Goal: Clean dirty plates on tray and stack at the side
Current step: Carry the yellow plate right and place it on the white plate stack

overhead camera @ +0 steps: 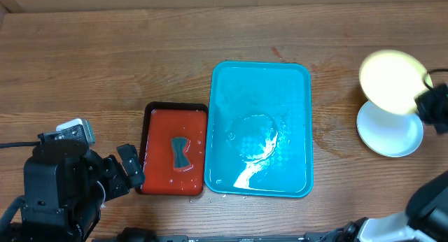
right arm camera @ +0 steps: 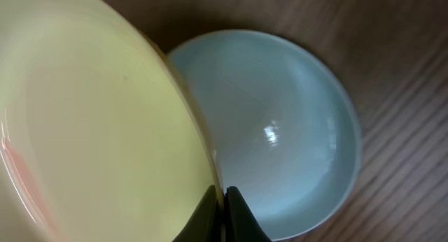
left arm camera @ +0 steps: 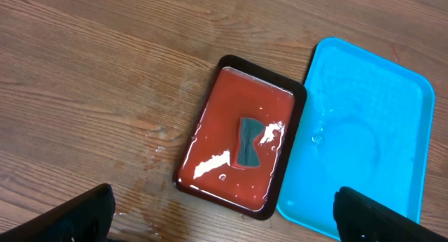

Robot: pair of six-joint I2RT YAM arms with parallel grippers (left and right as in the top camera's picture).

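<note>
Now my right claw (right arm camera: pixel 224 203) pinches the rim of the yellow plate (overhead camera: pixel 392 81), holding it over the white plate (overhead camera: pixel 392 138) on the tabletop (overhead camera: pixel 343 154), left claw (overhead camera: pixel 124 171) gaping idle, blue tray (overhead camera: pixel 260 64) holding no plates, so stacking looks nearly finished.

- This is looking like a robotics lab, staged as a dishwashing station.
- Black robot arms (overhead camera: pixel 56 193) are standing at the near edge of a wood-grain table (overhead camera: pixel 105 53), left and right.
- A blue tray (overhead camera: pixel 294 95) and a red tray (overhead camera: pixel 155 130) holding a sponge (overhead camera: pixel 180 152) are sitting mid-table, water glistening in both.
- A yellow plate (overhead camera: pixel 388 77) and a white plate (overhead camera: pixel 388 137) are showing at the right.
</note>
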